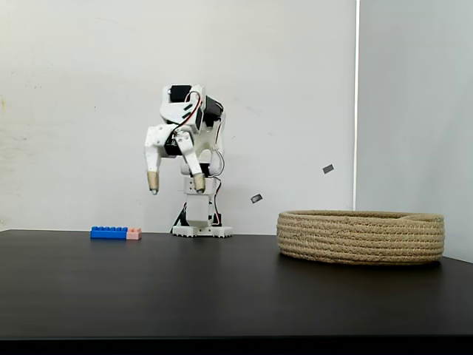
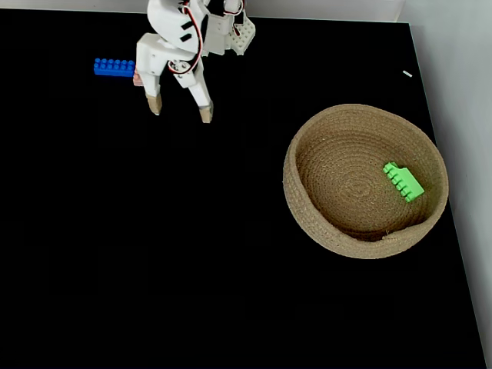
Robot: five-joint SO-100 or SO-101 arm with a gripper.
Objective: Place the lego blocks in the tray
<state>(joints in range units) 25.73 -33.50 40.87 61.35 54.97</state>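
A black table with a smooth, matte top runs the full width of both fixed views and shows faint reflections along its far part. Behind it stands a plain white wall, slightly scuffed, with two small dark marks low on its surface. A bright vertical strip divides this wall from a greyer panel at the right. The light is soft and even.

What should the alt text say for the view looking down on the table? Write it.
A white robot arm's open gripper hangs empty above a black table, near a blue lego brick with a pink one at its end. To the right, a round rope tray holds a green brick.
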